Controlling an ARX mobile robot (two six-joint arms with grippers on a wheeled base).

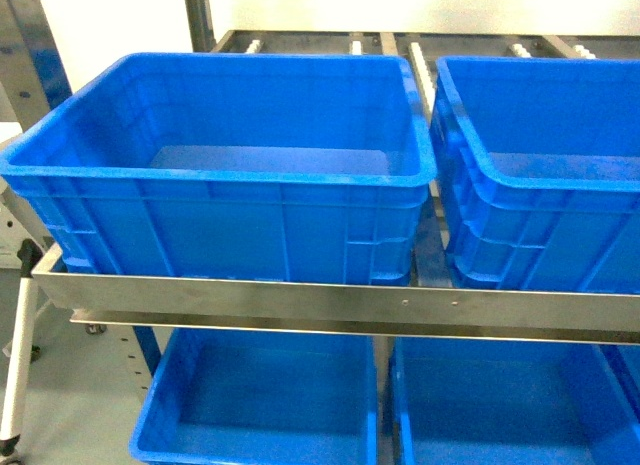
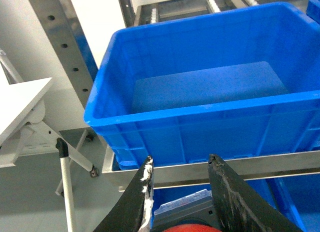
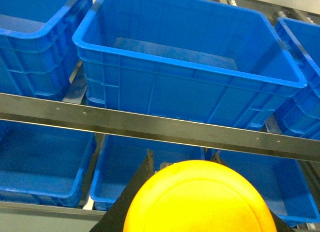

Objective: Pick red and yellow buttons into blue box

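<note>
The red button (image 2: pixel 187 227) sits gripped between the left jaws (image 2: pixel 181 167), the yellow button (image 3: pixel 199 198) between the right jaws (image 3: pixel 182 159). The blue box (image 2: pixel 200 112) lies ahead of and below both, beyond the steel shelf rail (image 1: pixel 330 303); more crates (image 3: pixel 45 157) rest underneath.

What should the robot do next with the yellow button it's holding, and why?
Probably lift the right claw up and forward, over the rim of the blue box. The yellow button sits between its fingers, but the right wrist view shows it below the metal shelf rail, and the box floor looks bare. The left claw seems to hold the red button too.
</note>
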